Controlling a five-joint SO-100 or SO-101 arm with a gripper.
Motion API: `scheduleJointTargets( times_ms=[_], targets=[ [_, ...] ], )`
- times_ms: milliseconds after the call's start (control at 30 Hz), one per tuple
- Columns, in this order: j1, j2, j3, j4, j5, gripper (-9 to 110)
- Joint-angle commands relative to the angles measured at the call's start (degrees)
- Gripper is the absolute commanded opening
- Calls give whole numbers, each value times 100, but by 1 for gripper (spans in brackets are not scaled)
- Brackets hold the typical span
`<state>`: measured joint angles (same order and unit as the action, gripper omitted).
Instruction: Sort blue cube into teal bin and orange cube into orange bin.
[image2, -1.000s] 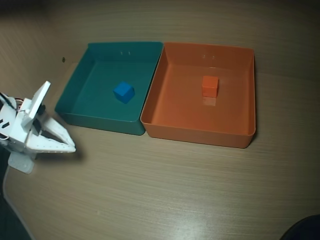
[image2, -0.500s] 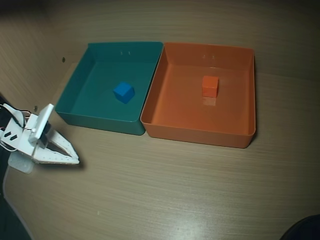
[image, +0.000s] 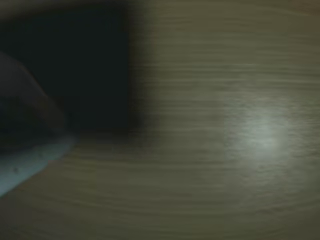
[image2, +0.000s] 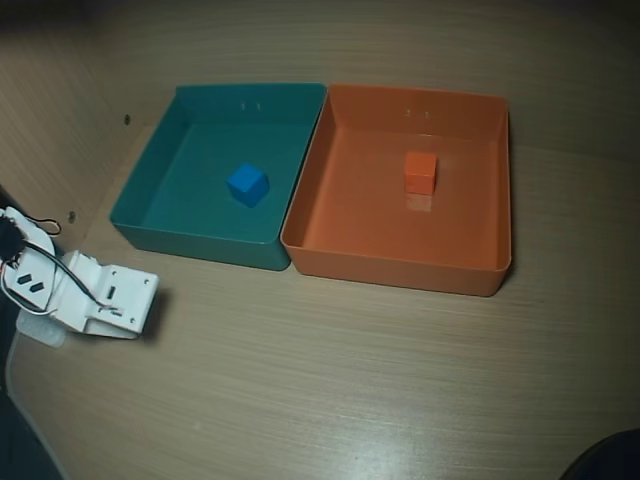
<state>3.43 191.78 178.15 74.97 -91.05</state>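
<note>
The small bright blue solid cube (image2: 247, 184) lay on the floor of the large shallow teal-green plastic tray (image2: 150, 185), near its middle and clear of all four walls. The small orange solid cube (image2: 420, 172) sat in the matching orange plastic tray (image2: 497, 190), toward the far side of its floor, likewise touching no wall. The two trays stood side by side with adjoining walls touching, teal on the left and orange on the right in the overhead view.

On this evidence both cubes were in their proper bins, and the sorting step was judged complete. What was in hand appeared to be the arm parking at rest, and nothing further seemed called for beyond settling there.

The white two-finger gripper (image2: 130, 305) sat low at the left edge of the overhead view, on the near side of the teal tray and apart from its near-left corner. It carried nothing visible. Whether its jaws were parted or closed could not be told: the overhead view showed only the folded white body, and the wrist view was blurred, showing a pale finger tip (image: 30, 160) over bare tabletop.

The light wood-grain tabletop (image2: 350, 380) lay open across the whole near side and to the right of the trays. The table's near-left rounded edge ran close beside the arm.
</note>
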Motion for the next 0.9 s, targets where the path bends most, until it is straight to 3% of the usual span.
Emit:
scheduleJointTargets(
  times_ms=[0, 867],
  targets=[
    [-9, 53, 369, 387, 35, -5],
    [-35, 44, 369, 281, 44, -5]
  ],
)
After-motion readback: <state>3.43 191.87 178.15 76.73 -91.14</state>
